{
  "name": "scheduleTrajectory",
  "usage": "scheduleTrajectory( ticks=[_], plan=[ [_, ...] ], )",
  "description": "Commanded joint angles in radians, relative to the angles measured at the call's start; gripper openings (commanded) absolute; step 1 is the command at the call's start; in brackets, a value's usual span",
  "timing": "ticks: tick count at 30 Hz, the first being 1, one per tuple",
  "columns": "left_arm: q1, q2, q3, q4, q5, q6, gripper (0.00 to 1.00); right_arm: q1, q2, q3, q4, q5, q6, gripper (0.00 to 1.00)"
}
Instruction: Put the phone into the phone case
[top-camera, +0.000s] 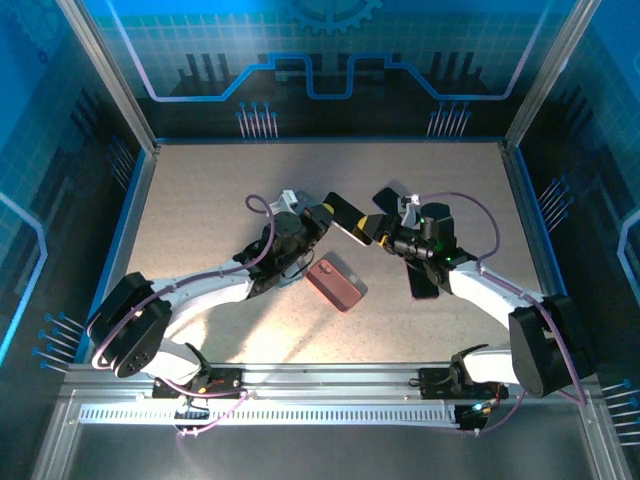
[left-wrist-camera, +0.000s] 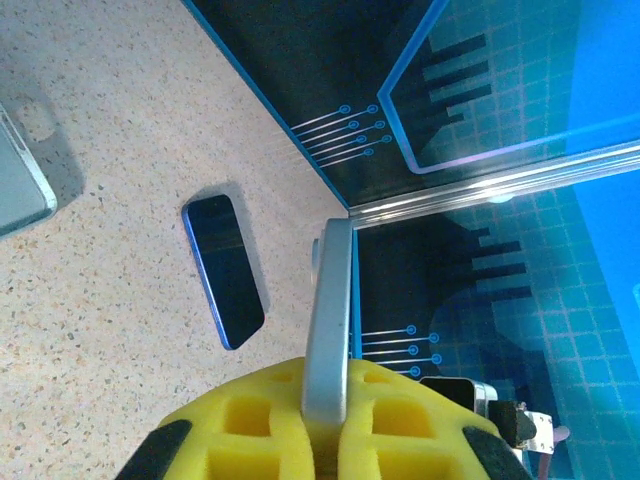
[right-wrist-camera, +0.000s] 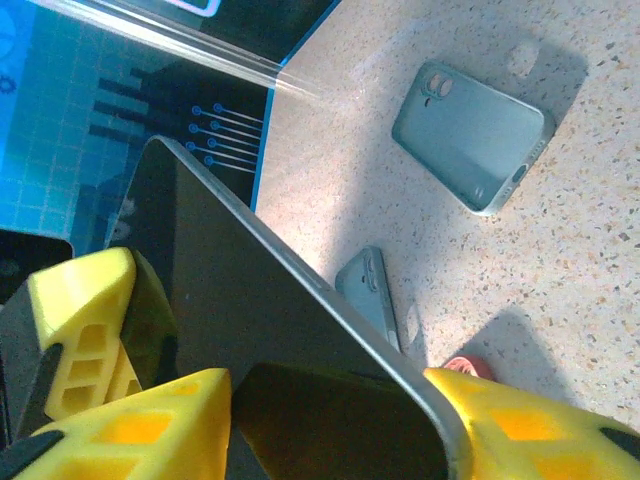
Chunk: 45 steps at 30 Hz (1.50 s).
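Note:
The phone (top-camera: 352, 220), black-screened with a silver rim, hangs above the middle of the table between both arms. My left gripper (top-camera: 328, 213) is shut on it; in the left wrist view (left-wrist-camera: 325, 420) the phone (left-wrist-camera: 330, 310) stands edge-on between the yellow pads. In the right wrist view, my right gripper (right-wrist-camera: 330, 440) has a finger on either side of the phone (right-wrist-camera: 230, 300), and its right pad is beside the silver rim. A light green phone case (right-wrist-camera: 470, 135) lies open side up on the table beyond. A pink case (top-camera: 335, 283) lies just under the phone.
A dark blue phone (left-wrist-camera: 225, 270) lies flat under the right forearm (top-camera: 423, 280). A grey-blue phone or case (right-wrist-camera: 375, 295) lies near the pink case (right-wrist-camera: 465, 368). Blue glass walls and metal posts ring the speckled table (top-camera: 200, 200).

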Motion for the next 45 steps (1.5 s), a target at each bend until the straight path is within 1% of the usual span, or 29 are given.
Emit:
scheduleTrajectory(
  ticks=[1,3,7,9,12,16,20,23,26,29,31,34,37,41,45],
  plan=[
    [-0.009,0.025,0.009,0.057,0.008,-0.017,0.00,0.004,-0.006,0.000,0.078,-0.028,0.014,0.46],
    [-0.008,0.031,0.012,0.042,0.012,-0.016,0.01,0.004,-0.017,0.001,0.074,-0.027,0.018,0.38],
    [-0.009,0.031,0.007,0.007,0.014,-0.005,0.10,0.004,-0.054,0.009,0.022,-0.011,-0.001,0.23],
    [-0.008,0.023,0.004,-0.014,0.009,0.002,0.18,0.004,-0.078,0.014,-0.015,0.003,-0.013,0.15],
    [-0.007,0.015,0.004,-0.053,0.002,0.022,0.28,0.003,-0.100,0.019,-0.048,0.012,-0.022,0.08],
    [-0.006,0.008,0.003,-0.086,0.004,0.034,0.39,0.003,-0.120,0.024,-0.071,0.017,-0.023,0.00],
    [-0.005,-0.003,0.001,-0.111,-0.006,0.038,0.48,0.003,-0.137,0.033,-0.095,0.020,-0.027,0.00],
    [-0.002,-0.010,0.000,-0.129,-0.009,0.047,0.49,0.004,-0.146,0.041,-0.114,0.018,-0.034,0.00],
    [0.003,-0.013,0.001,-0.138,-0.010,0.044,0.52,0.004,-0.157,0.041,-0.115,0.020,-0.036,0.00],
    [0.008,-0.020,-0.005,-0.146,-0.010,0.049,0.52,0.004,-0.169,0.041,-0.159,0.024,-0.040,0.00],
    [0.012,-0.032,-0.011,-0.155,-0.014,0.049,0.54,0.002,-0.178,0.041,-0.175,0.029,-0.047,0.00],
    [0.029,-0.057,-0.023,-0.186,-0.013,0.061,0.55,-0.004,-0.193,0.046,-0.211,0.038,-0.058,0.00],
    [0.064,-0.096,-0.021,-0.287,-0.005,0.097,0.56,-0.030,-0.205,0.058,-0.261,0.026,-0.077,0.00],
    [0.138,-0.125,0.021,-0.485,-0.001,0.173,0.58,-0.093,-0.215,0.073,-0.311,-0.021,-0.097,0.00],
    [0.220,-0.044,0.122,-0.610,0.060,0.293,0.58,-0.151,-0.199,0.095,-0.359,-0.067,-0.138,0.00]
  ],
)
